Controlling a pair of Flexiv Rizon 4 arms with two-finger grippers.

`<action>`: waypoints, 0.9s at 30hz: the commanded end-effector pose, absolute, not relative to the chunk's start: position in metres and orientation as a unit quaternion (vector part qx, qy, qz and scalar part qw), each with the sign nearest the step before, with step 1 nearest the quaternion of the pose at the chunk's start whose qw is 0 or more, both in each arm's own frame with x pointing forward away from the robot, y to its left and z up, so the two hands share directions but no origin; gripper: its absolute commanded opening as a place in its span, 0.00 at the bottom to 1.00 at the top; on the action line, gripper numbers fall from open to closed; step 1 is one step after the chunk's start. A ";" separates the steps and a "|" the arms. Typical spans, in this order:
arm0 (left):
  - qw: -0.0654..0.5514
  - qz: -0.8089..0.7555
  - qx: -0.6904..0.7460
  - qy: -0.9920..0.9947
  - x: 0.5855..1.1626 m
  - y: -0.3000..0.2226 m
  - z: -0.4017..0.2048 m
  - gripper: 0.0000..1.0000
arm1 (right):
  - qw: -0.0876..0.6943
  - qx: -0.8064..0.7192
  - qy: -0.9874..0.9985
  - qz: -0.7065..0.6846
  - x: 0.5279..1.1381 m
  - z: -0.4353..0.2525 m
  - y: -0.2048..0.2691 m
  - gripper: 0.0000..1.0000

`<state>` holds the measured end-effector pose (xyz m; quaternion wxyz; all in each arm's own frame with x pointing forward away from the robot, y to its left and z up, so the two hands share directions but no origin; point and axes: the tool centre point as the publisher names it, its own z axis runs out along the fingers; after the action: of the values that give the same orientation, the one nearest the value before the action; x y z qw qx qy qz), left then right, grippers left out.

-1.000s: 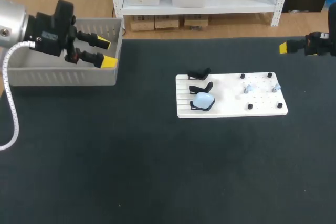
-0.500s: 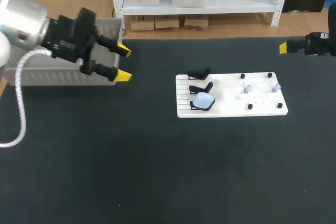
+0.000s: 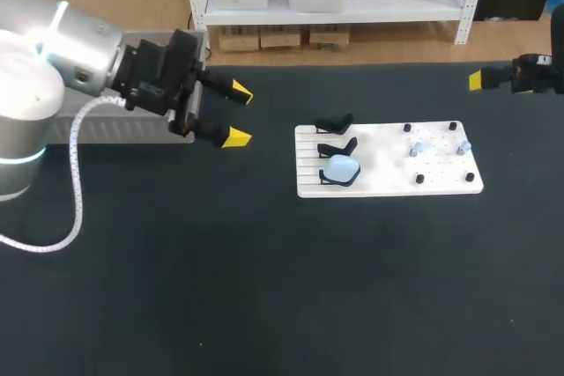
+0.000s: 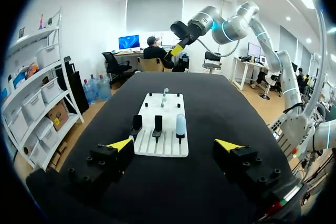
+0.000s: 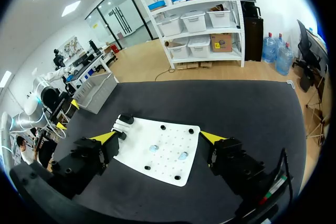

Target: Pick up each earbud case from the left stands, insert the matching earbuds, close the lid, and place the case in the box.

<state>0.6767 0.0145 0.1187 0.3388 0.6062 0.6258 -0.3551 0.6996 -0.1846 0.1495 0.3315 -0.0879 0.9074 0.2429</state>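
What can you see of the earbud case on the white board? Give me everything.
The earbud case is a small, rounded, pale blue shell that looks like smooth plastic. No open lid shows, and any seam is too small to make out. It sits propped upright in the black stand nearest the robot, on the grooved left end of the white board. The other two stands are empty. Only its own stand touches it.
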 end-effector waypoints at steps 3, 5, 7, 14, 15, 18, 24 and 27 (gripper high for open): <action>0.340 -0.355 0.606 0.625 0.677 0.015 0.118 1.00 | 0.331 -0.088 0.908 0.243 0.699 0.150 -0.185 1.00; 0.340 -0.355 0.606 0.625 0.677 0.015 0.118 1.00 | 0.331 -0.088 0.908 0.243 0.699 0.150 -0.185 1.00; 0.340 -0.355 0.606 0.625 0.677 0.015 0.118 1.00 | 0.331 -0.088 0.908 0.243 0.699 0.150 -0.185 1.00; 0.332 -0.378 0.576 0.644 0.675 0.011 0.099 1.00 | 0.331 -0.088 0.908 0.243 0.699 0.150 -0.185 1.00; 0.335 -0.382 0.572 0.645 0.674 0.009 0.097 1.00 | 0.331 -0.088 0.908 0.243 0.699 0.150 -0.185 1.00; 0.339 -0.386 0.572 0.640 0.672 0.004 0.090 1.00 | 0.331 -0.088 0.908 0.243 0.699 0.150 -0.185 1.00; 0.345 -0.388 0.601 0.608 0.668 -0.018 0.080 1.00 | 0.331 -0.088 0.908 0.243 0.699 0.150 -0.185 1.00; 0.340 -0.389 0.607 0.603 0.669 -0.031 0.076 1.00 | 0.331 -0.088 0.908 0.243 0.699 0.150 -0.185 1.00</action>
<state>0.6607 -0.0181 0.0825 0.3454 0.6050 0.6032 -0.3883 0.6996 -0.1847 0.1495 0.3315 -0.0879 0.9074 0.2428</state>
